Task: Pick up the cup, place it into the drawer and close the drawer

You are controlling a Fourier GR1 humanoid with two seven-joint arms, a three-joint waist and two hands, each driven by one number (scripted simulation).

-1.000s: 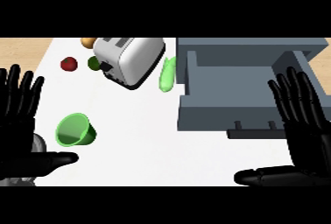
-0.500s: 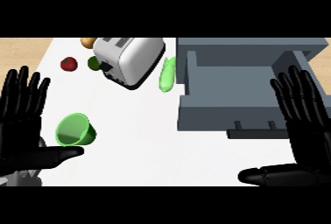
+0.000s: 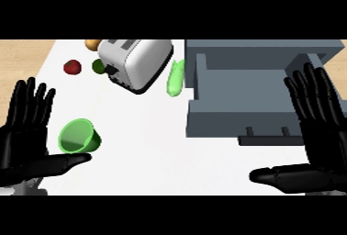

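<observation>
Black left robot hand (image 3: pixel 27 137) spread flat, holding nothing, thumb just under the green cup (image 3: pixel 79 136) lying on my white worktop (image 3: pixel 149 137); right robot hand (image 3: pixel 318 133) equally open beside the grey drawer (image 3: pixel 237 103), pulled out; toaster (image 3: pixel 134 62) beyond.

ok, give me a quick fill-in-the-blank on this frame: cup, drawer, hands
1. The cup lies on its side on the counter and its colour is ____.
2. The grey drawer stands ____, with nothing showing inside it.
3. The cup lies beside the ____ hand, just above its thumb.
4. The right hand holds its fingers ____, with nothing in it.

Missing words: green; open; left; straight
</observation>
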